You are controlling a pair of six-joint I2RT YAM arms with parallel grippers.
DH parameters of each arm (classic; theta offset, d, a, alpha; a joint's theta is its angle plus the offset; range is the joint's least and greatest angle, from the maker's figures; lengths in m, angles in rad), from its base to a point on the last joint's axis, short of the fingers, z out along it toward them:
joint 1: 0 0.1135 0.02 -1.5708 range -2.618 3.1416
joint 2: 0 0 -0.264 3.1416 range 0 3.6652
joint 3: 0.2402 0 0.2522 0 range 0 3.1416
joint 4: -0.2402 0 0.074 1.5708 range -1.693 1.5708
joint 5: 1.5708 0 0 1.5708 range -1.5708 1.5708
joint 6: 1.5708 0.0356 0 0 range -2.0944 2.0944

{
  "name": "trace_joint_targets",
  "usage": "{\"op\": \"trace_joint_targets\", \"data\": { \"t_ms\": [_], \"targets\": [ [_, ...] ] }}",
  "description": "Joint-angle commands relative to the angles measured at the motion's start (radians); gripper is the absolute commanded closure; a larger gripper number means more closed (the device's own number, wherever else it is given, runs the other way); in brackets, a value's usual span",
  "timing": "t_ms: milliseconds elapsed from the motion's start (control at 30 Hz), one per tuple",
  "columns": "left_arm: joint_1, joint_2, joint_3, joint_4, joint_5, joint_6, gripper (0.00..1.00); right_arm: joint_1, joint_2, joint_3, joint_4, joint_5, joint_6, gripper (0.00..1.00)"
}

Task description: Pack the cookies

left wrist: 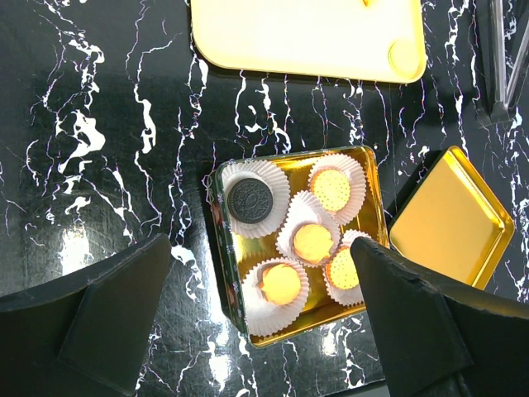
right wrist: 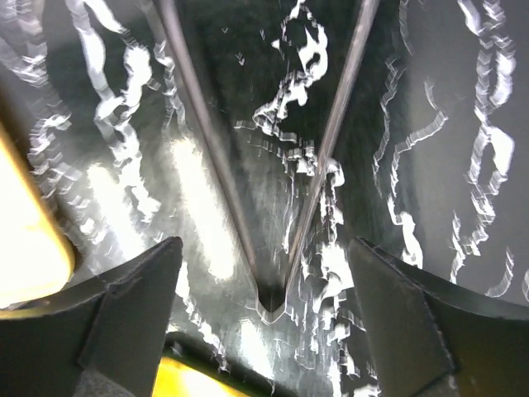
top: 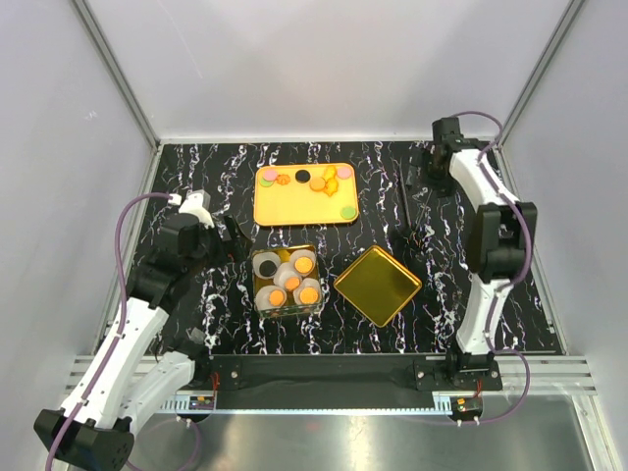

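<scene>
Note left gripper (left wrist: pixel 264 318) fully spread, gripping nothing, framing the tin (left wrist: pixel 372 194) in its own view. Note right gripper (right wrist: pixel 266 310) likewise parted and empty, straddling the hinge end of the tongs (right wrist: pixel 328 141) flat on the table (right wrist: pixel 430 165), fingers clear of both arms. Find cookies (left wrist: pixel 312 241) in five paper cups (left wrist: pixel 273 178) inside the tin, more loose on the tray (top: pixel 270 211). See open table left of the tin; lid (top: pixel 378 285) just beside its right edge. Consult left wrist view for one black cookie among four orange; consult top view for pink and green ones on the tray.
</scene>
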Motion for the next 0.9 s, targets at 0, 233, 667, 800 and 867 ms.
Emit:
{"op": "trace_joint_targets", "data": {
  "t_ms": [0,233,667,800,867],
  "targets": [
    [0.004,-0.014,-0.008,0.049,0.022,0.007,0.01,0.046,-0.251,-0.146,0.030,0.001,0.031,0.14],
    [0.004,-0.008,-0.011,0.057,0.044,0.005,0.01,0.153,-0.570,-0.686,0.174,-0.009,0.091,0.27],
    [-0.032,0.089,-0.005,0.121,0.172,-0.037,0.01,0.192,-0.684,-0.927,0.263,-0.014,0.142,0.36],
    [-0.107,0.122,0.026,0.132,0.137,-0.065,0.01,0.200,-0.611,-0.918,0.301,-0.020,0.153,0.37],
    [-0.163,0.138,0.057,0.138,0.114,-0.083,0.01,0.204,-0.586,-0.911,0.318,-0.021,0.154,0.37]
  ]
}}
